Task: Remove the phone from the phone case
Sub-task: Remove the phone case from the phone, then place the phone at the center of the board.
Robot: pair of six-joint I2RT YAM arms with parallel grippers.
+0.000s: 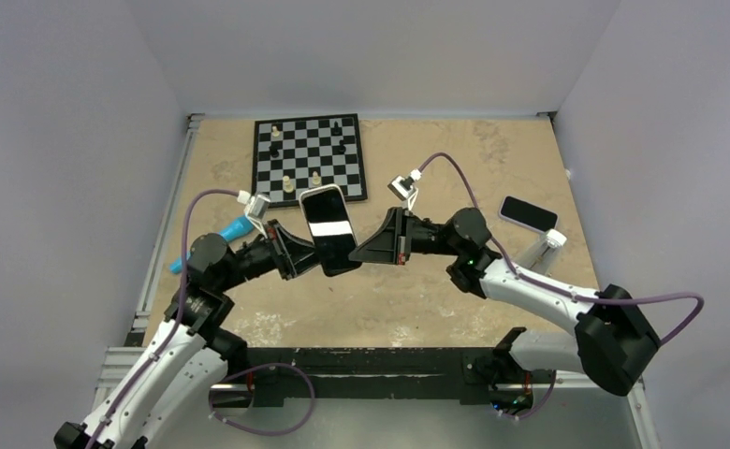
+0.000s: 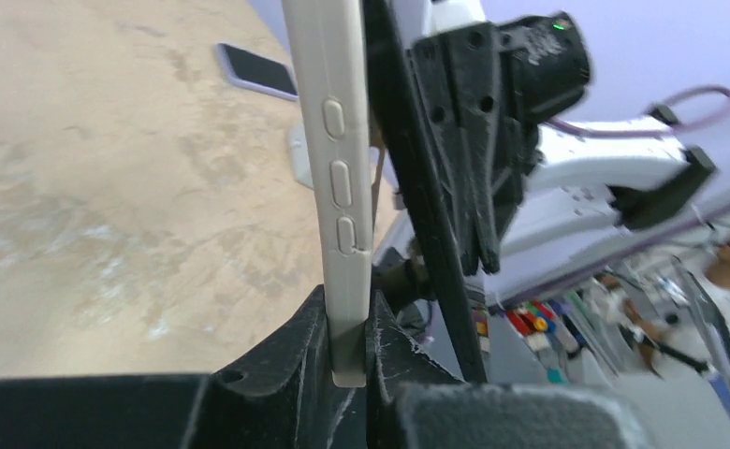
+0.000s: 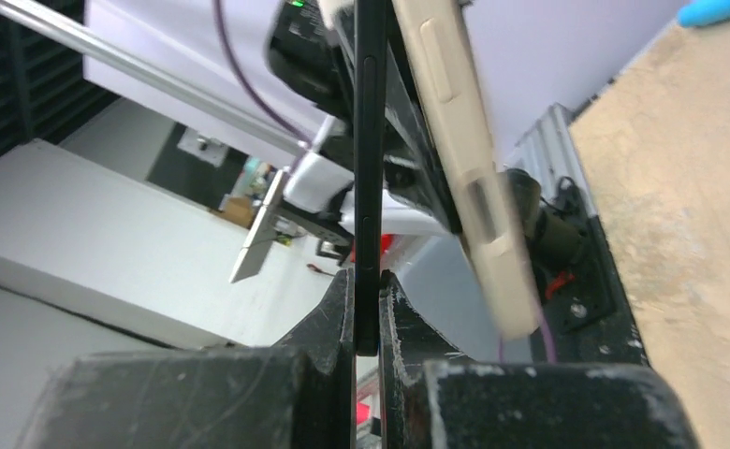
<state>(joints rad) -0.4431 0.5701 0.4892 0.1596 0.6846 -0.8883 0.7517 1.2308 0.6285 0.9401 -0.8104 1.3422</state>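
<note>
Overview from the top external camera: the phone (image 1: pixel 328 224) hung above the tabletop (image 1: pixel 417 299), midway between the arms. Its screen faced up and its long axis ran away from the bases toward the chessboard (image 1: pixel 310 159). The left claw (image 1: pixel 298 254) met its near-left edge and the right claw (image 1: pixel 369 249) its near-right edge, so neither arm was the nearer. Count: one held phone, one second phone (image 1: pixel 528 213) flat on the tabletop well apart to the right, one chessboard, one blue object (image 1: pixel 236 228) beside the left arm.

Left wrist camera: the left claw was pinched narrow on the bottom edge of the single beige case (image 2: pixel 335 140). The case stood upright, with three button bumps along its side. The black phone lay just to the right of the case. The two were close together at the top of the frame and gaped apart lower down.

Right wrist camera: the right claw was pinched narrow on the edge of the phone alone, which rose straight up from the jaws. The case leaned off to the right, its lower end hanging free of the phone.

Assessment: the next move appeared to turn on this wedge-shaped gap. With each claw holding a different part, drawing them apart sideways would probably free the end that was joined.
</note>
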